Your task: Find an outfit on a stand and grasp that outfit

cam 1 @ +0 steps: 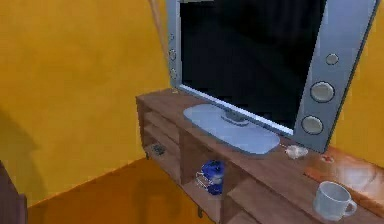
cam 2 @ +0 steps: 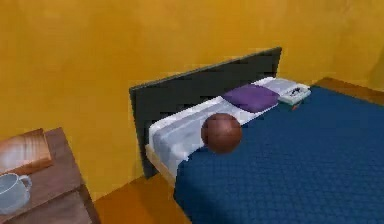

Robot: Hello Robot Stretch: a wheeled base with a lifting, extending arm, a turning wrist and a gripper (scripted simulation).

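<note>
A wooden TV stand [cam 1: 165, 104] runs from the forward view's middle to its lower right, against a yellow wall. A large grey television [cam 1: 250, 60] with round speakers stands on it. A small pale crumpled thing [cam 1: 297, 152] lies on the stand's top beside the television's base; what it is I cannot make out. A blue object [cam 1: 211, 176] sits in an open shelf of the stand, and a small dark thing [cam 1: 158, 151] lies in the shelf to its left.
A white mug [cam 1: 333, 200] and a flat reddish book [cam 1: 345, 168] rest on the stand's near end; both reappear, mug [cam 2: 10, 188] and book [cam 2: 25, 150], at the arm side view's lower left. A blue bed [cam 2: 290, 160] with dark headboard [cam 2: 200, 85], purple pillow [cam 2: 250, 97], basketball [cam 2: 221, 132].
</note>
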